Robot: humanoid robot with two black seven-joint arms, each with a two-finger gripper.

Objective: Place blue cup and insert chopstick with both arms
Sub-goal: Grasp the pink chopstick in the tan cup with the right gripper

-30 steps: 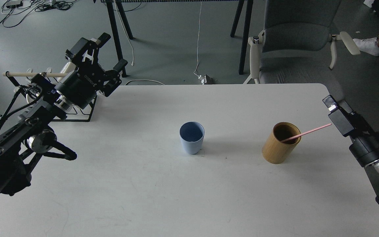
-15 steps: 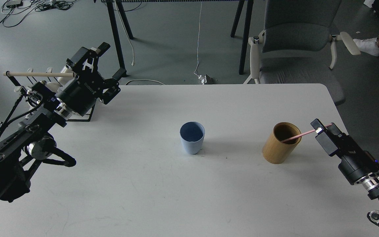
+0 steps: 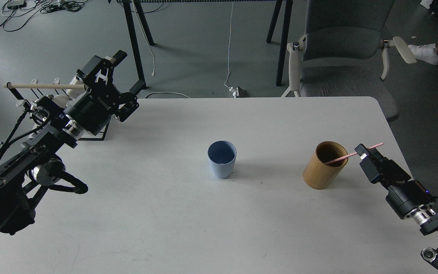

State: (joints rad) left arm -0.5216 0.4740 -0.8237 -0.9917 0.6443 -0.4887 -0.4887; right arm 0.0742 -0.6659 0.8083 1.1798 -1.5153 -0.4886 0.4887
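Observation:
The blue cup (image 3: 221, 163) stands upright and empty at the middle of the white table (image 3: 165, 213). One pink chopstick (image 3: 340, 158) leans in a tan wooden cup (image 3: 322, 171) to its right, with its top end pointing right. My right gripper (image 3: 364, 153) is right at the chopstick's upper part. Its dark fingers straddle or touch the chopstick, and I cannot tell if they grip it. My left gripper (image 3: 130, 70) is open and empty above the table's far left corner, well away from the blue cup.
A black wire rack (image 3: 96, 134) with a pale wooden dowel (image 3: 44, 86) stands at the far left edge, behind my left arm. A grey office chair (image 3: 342, 49) and black table legs (image 3: 281, 42) stand beyond the far edge.
My right gripper has come down and to the left, from beside the table's right edge to the chopstick's upper part. My left gripper shifted only slightly. The cups have not moved.

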